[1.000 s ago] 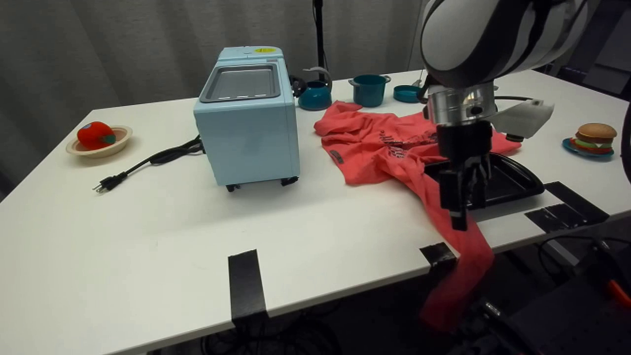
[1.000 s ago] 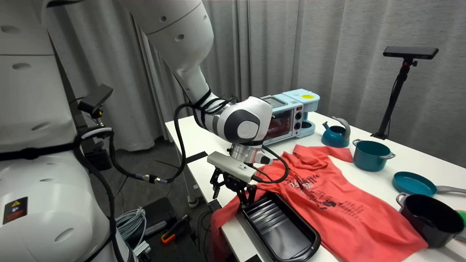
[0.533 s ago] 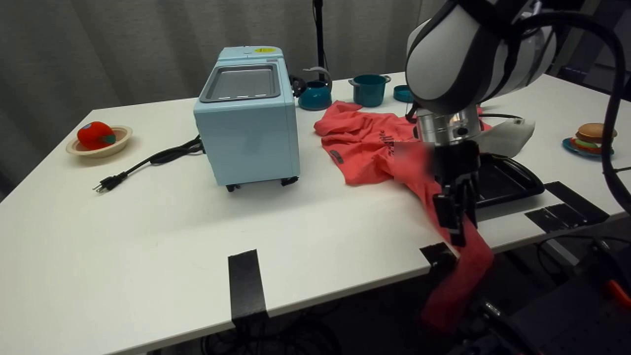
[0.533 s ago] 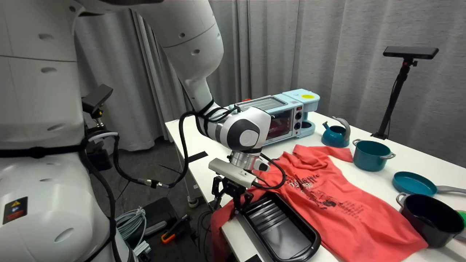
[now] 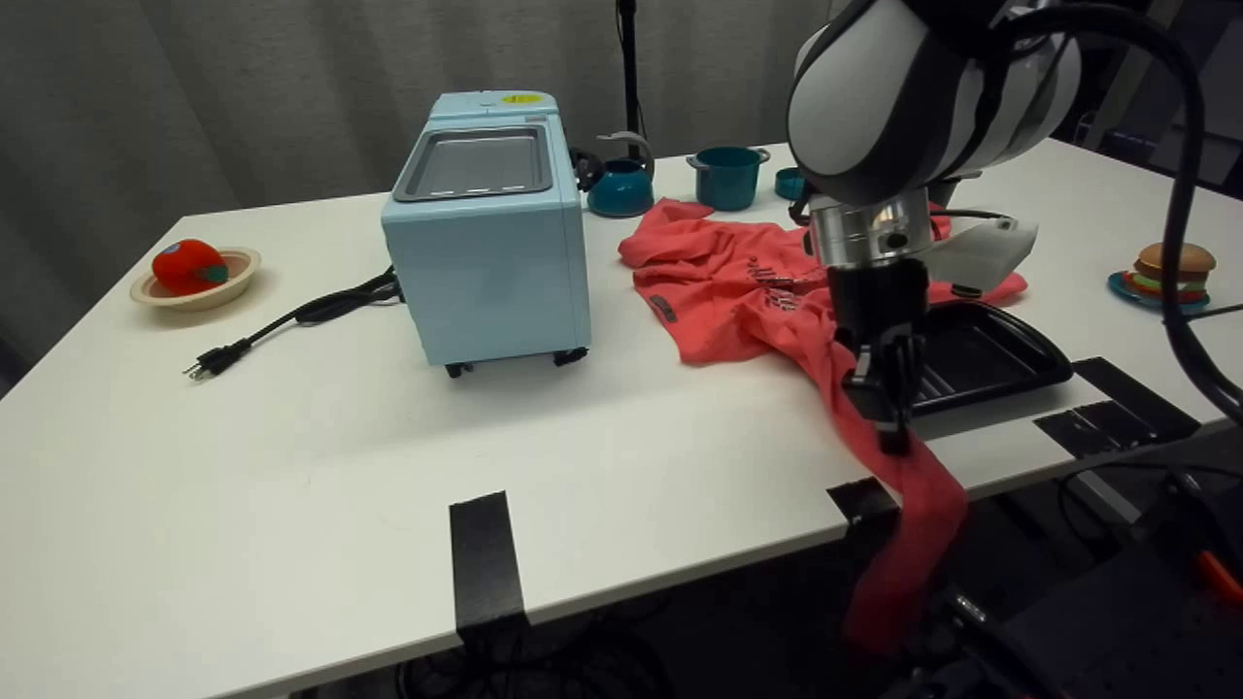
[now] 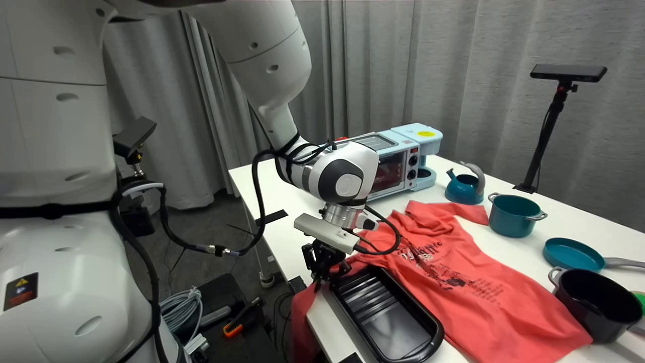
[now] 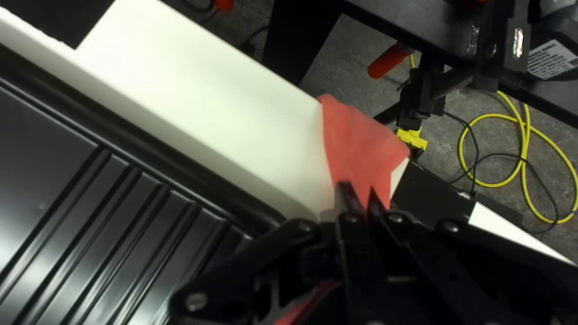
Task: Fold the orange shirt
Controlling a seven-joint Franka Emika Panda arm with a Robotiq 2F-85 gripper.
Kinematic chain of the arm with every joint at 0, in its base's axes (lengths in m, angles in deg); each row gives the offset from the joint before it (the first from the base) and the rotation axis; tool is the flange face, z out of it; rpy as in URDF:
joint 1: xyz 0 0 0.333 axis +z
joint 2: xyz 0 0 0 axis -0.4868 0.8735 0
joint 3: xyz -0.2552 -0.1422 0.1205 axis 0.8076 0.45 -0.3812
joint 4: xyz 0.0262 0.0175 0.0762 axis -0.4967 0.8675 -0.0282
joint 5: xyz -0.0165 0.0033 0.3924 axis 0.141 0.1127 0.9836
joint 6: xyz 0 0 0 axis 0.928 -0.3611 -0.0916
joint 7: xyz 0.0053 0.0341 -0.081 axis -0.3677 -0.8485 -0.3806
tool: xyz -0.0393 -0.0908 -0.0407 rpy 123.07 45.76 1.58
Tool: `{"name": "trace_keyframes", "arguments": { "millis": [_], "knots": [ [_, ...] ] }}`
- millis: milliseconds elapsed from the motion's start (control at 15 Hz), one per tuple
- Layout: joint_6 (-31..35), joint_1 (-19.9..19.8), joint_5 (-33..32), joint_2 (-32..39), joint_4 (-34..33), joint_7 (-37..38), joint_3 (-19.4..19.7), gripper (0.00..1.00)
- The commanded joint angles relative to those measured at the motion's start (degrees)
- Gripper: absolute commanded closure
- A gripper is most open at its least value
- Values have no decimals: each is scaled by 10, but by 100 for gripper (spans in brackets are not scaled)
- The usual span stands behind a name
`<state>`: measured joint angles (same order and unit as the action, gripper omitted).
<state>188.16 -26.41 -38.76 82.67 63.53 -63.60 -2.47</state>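
Pinches a sleeve (image 7: 363, 153) of the orange shirt (image 6: 468, 272) in the clenched gripper (image 7: 360, 192), just in from the edge of the white table (image 5: 291, 485); in the wrist view, shows coral cloth between and beyond the nearly meeting fingers. Leaves the rest of the shirt spread on the tabletop beside a black tray (image 6: 398, 333) and, in both exterior views, trails the sleeve's far end down past the edge, out of clear sight in the shadow below.

Seems to be at the start of the folding, securing one sleeve ahead of any turn inward; shows no finished fold across the printed front. Calls next, by that reading, for a lift high enough to bring the dangling end up above the table, then a carry across the chest, clear of the tray's rim, and a release onto flat cloth.

Sets limp, matte fabric, darkly printed and rucked at the end nearer a boxy, smooth-sided light-blue toaster oven (image 5: 490, 282), against the hard, glossy tray, ribbed at one end and rounded at the corners. Adds, alongside, a squat teal kettle (image 6: 461, 195) and a straight-sided teal pot (image 6: 511, 227) with looped handles.
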Motion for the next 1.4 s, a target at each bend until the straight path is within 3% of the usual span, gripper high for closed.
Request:
{"name": "trace_keyframes", "arguments": {
  "millis": [0,467,733,800,867,1067,1333],
  "knots": [
    [-29,-23,39,-54,3,-44,-13,100],
    [-61,-66,162,-136,-80,-96,37,99],
    [-1,-68,136,-128,-147,-51,62,99],
    [21,-66,122,-119,-159,-31,65,91],
    [43,-64,104,-111,-168,-12,66,71],
    [105,-62,47,-89,-179,75,68,49],
    [90,-59,13,-97,-161,122,64,19]
  ]
}}
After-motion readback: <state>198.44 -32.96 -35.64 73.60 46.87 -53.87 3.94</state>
